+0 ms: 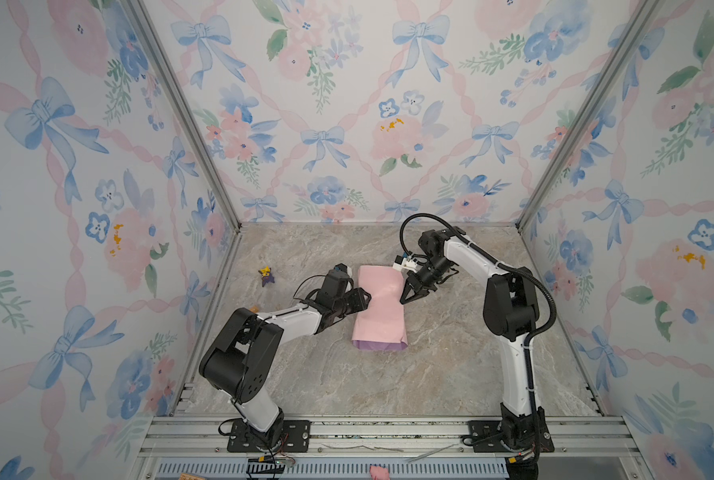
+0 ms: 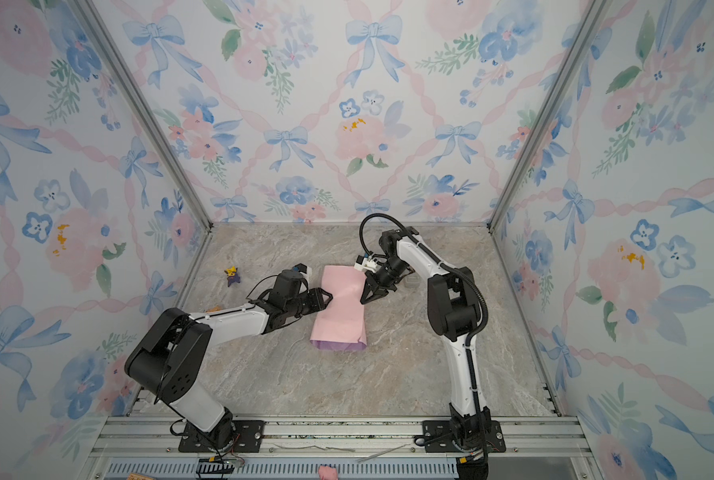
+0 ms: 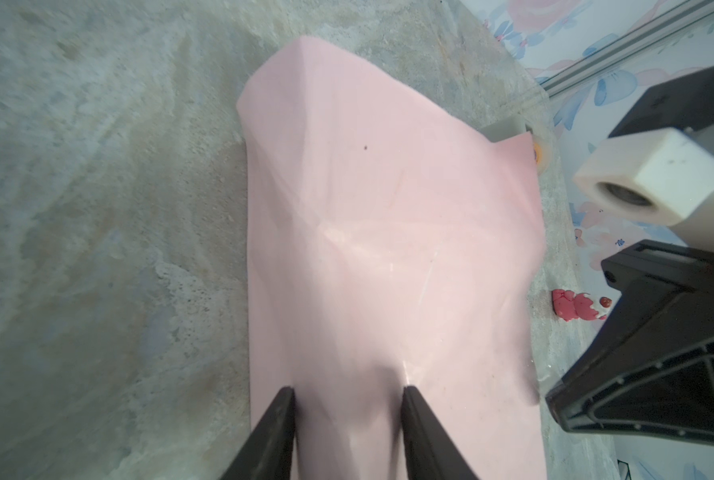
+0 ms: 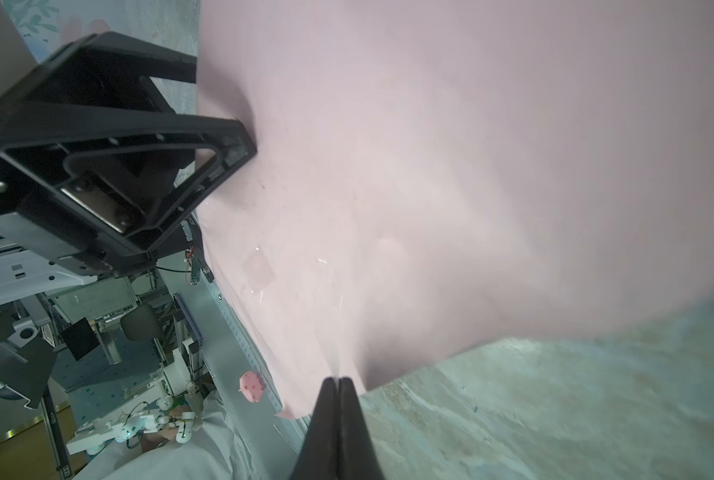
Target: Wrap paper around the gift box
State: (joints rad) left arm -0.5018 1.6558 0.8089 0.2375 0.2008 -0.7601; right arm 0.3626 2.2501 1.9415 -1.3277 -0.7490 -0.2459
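Folded pink-side-out into a creased bundle (lilac showing at its near end), the paper [image 1: 382, 309] lies in the middle of the table [image 1: 451, 365], the left gripper [image 3: 349, 390] half-open with both tips against its edge, the right gripper [image 4: 338, 380] closed, tips touching it.

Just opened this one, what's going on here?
Two arms are mid-wrap. The paper is folded into a pink bundle on the table, with lilac showing at its near end. The gift box isn't visible and is presumably inside. The left gripper, fingers apart, has its tips against the bundle's left side. The right gripper is shut with its tips at the right edge; whether it pinches paper is unclear.
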